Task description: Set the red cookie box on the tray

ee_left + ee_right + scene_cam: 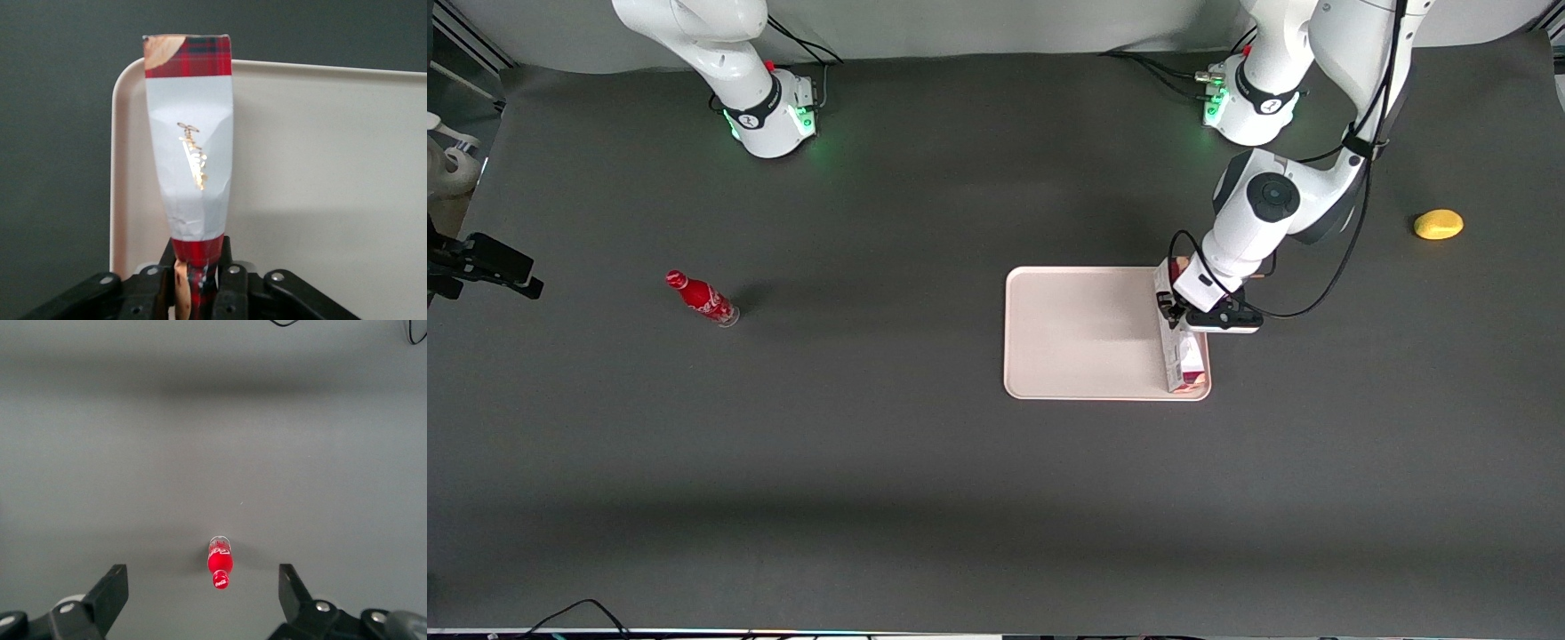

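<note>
Now, from my remote station, I see the tray [1085,333] carrying a single item: the red cookie box [1183,360], lying along the tray's short edge at the working arm's end, just inside the low rim. My gripper [1172,313] sits low over the box, its two fingers [230,287] clamped against the narrow sides near the middle of its length, so the box runs out from the tool both toward the front camera and away from it.

Seen from the wrist, the box shows a wide white panel with a slanted gold script I cannot read, a band of red tartan at the end away from the gripper, and a tan patch at one corner of that end. Between the fingers the cardboard is dark red.

Well away from the tool, toward the parked arm's end of the dark table [871,462], a small red bottle [703,299] with white lettering lies on its side. A yellow, lemon-like object [1438,224] rests on the table farther from the front camera than the gripper, out past the working arm.
</note>
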